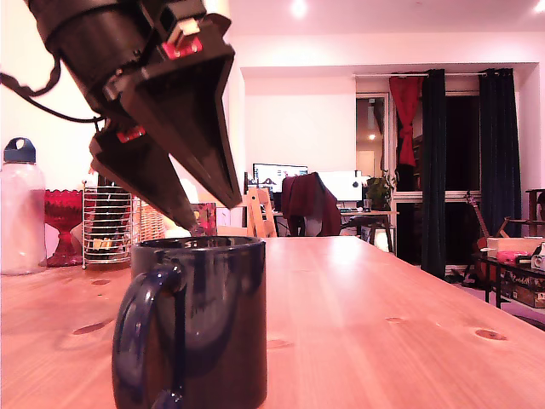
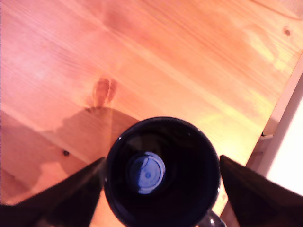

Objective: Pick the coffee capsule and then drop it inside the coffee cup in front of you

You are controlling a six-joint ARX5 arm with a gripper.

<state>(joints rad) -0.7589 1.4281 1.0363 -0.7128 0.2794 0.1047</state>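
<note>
Capsule [image 2: 146, 172] already lying inside mug [image 2: 162, 170]. Hand [image 1: 204, 213] spread apart, empty, just above rim. Best lifted straight up, clear of handle, off the surface [image 2: 142, 61].

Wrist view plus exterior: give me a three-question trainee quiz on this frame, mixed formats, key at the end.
1. True or false: the capsule lies inside the mug.
2. Multiple choice: how do the gripper jaws stand? A) shut on the capsule B) open, empty, above the mug's rim C) shut on the mug's handle
3. Fill in: in the exterior view, the clear bottle stands at the table's far ____ side.

Key: 1 true; 2 B; 3 left
</note>
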